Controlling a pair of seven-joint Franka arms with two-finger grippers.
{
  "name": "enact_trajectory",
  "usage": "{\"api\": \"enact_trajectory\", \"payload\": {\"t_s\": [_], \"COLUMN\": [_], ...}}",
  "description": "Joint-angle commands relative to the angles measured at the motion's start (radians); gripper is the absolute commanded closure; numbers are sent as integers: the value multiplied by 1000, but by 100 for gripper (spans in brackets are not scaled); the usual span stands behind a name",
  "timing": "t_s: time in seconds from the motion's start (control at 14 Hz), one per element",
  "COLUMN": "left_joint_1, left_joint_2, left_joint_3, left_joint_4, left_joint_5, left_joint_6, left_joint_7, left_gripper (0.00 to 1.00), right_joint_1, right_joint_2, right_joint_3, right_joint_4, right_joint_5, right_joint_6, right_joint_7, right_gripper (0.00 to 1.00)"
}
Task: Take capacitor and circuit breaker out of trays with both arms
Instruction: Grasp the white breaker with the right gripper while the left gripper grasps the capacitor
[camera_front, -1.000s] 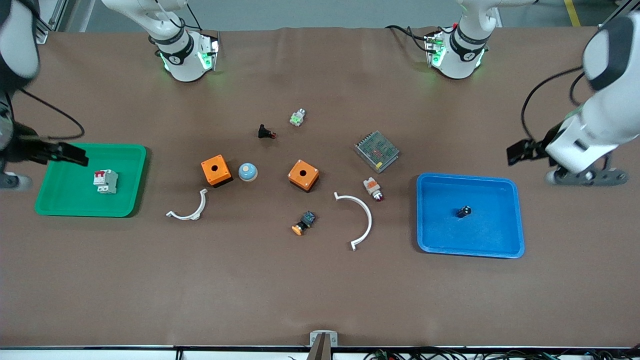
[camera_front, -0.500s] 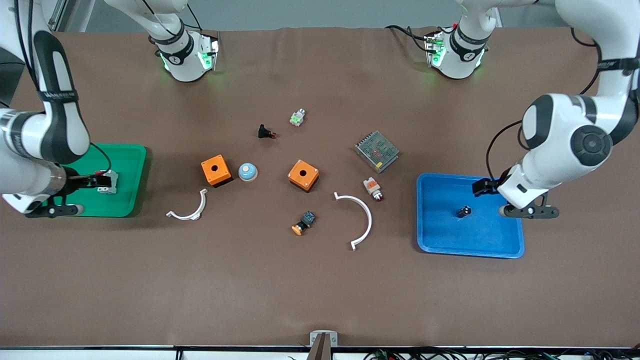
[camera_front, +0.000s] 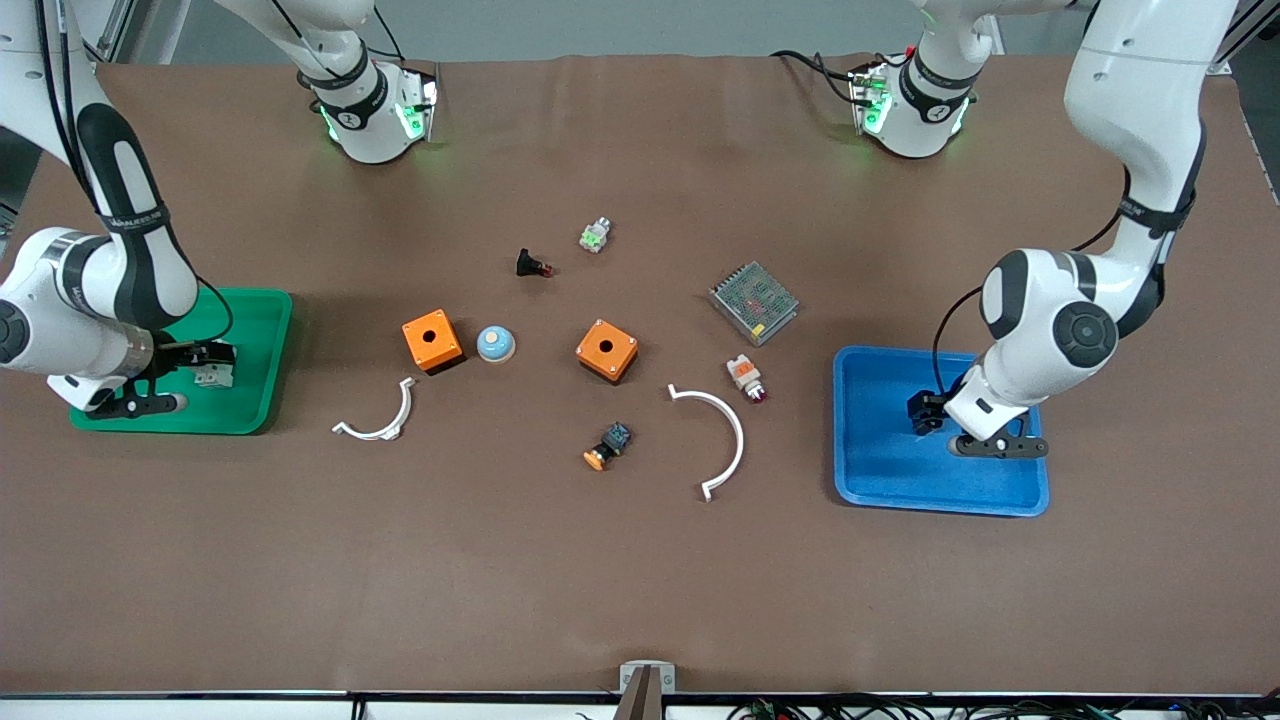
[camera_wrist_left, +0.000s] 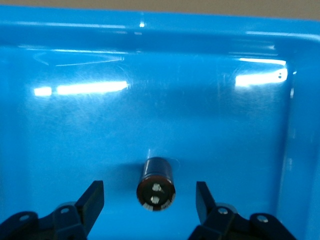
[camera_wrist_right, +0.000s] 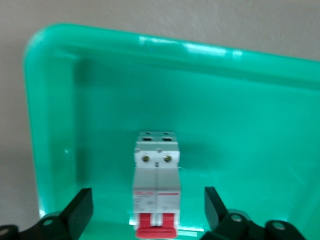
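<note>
My left gripper (camera_wrist_left: 150, 202) hangs low in the blue tray (camera_front: 880, 470), fingers spread either side of the capacitor (camera_wrist_left: 156, 183), which stands upright, terminal end facing up, bare floor all around it. My right gripper (camera_wrist_right: 149, 210) is spread astride the breaker (camera_wrist_right: 156, 182) lying flat in the green tray (camera_front: 255, 350), red switch end toward my wrist, long axis between the fingers.

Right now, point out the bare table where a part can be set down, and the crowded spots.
Bare: the wide strip nearer the camera than the large white arc and orange-capped button. Crowded: mid-table around the orange boxes. The green tray holds the breaker under the right gripper; the blue tray the capacitor under the left gripper.
</note>
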Motion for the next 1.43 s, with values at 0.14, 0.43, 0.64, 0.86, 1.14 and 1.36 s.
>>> {"api": "enact_trajectory", "payload": {"t_s": [0.14,0.43,0.64,0.86,1.14,1.36], "left_joint_1": [7,7,0,-10,-16,-25], "left_joint_2": [19,33,19,-57,-163,-174], "left_joint_3": [-5,-5,-8,-18,-114,-249], "left_joint_4": [9,13,20,22,20,14], "left_joint_5": [14,14,13,14,14,16], "left_joint_6": [12,12,7,-32,-181,-201], "left_joint_7": [-5,-5,-9,-35,-140,-374], "left_gripper": [32,55,98,100,100,100], "right_joint_1": [-15,33,128,253,402,494], "right_joint_2": [-4,-38,-86,-81,-42,31], "right_joint_3": [14,20,32,40,40,40], "right_joint_4": [-51,-19,108,203,249,274], "right_joint_5": [-19,-18,-4,89,282,341], "right_joint_6": [64,6,-213,-303,-274,-181], "right_joint_7": [-5,9,152,347,564,683], "right_gripper": [77,98,98,98,98,97]}}
